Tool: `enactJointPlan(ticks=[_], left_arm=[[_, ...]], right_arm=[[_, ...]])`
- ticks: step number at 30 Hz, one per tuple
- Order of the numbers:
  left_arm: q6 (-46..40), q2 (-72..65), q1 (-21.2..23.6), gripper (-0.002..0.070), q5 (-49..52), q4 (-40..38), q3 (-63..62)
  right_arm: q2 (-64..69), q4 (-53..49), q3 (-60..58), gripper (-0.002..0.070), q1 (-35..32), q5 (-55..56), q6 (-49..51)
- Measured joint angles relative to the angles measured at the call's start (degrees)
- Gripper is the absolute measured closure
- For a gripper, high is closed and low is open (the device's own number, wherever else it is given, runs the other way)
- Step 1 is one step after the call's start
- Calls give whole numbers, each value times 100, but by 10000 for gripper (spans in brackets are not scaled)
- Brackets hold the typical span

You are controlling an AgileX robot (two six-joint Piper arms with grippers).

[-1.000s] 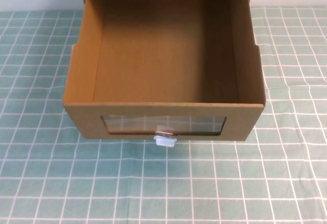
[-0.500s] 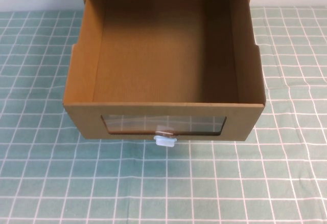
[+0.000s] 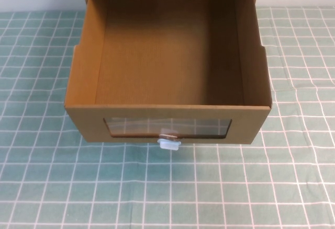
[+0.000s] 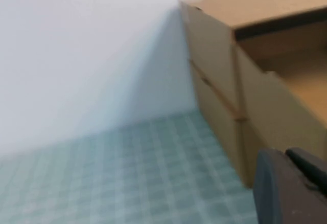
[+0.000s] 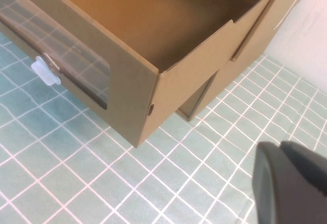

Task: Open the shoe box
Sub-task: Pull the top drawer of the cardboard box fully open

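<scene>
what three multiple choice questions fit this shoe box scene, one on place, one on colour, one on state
1. Where is the white pull tab?
A. low on the front of the shoe box drawer
B. on the back wall
C. on the cloth, apart from the box

2. What colour is the tablecloth?
A. plain red
B. green with a white grid
C. black

3. What state is the drawer in?
A. shut
B. pulled out, holding shoes
C. pulled out, empty

Answers:
1 A, the tab hangs under the window.
2 B, white lines cross green.
3 C, its bare floor shows.

The left gripper is by the box's left side. The right gripper, shut, is over the cloth off its front right corner.
</scene>
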State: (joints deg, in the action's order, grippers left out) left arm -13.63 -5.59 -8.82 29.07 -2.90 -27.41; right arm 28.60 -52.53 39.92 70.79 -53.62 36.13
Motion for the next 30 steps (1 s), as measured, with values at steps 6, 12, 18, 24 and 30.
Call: enactJointPlan(ticks=[6, 12, 18, 24, 30], left_arm=[[-32, 598, 0, 680, -1233, 432, 1626], [375, 619, 0, 680, -1346, 213, 2520], [895, 624, 0, 680, -1086, 203, 2878], [1012, 624, 0, 680, -725, 192, 2896], [1027, 624, 0, 680, -693, 192, 2896]], right_arm=[[0, 0, 0, 689, 0, 0, 0], [0, 22, 0, 689, 0, 12, 0], [0, 32, 0, 690, 0, 12, 0], [0, 40, 0, 689, 0, 12, 0], [0, 40, 0, 689, 0, 12, 0]])
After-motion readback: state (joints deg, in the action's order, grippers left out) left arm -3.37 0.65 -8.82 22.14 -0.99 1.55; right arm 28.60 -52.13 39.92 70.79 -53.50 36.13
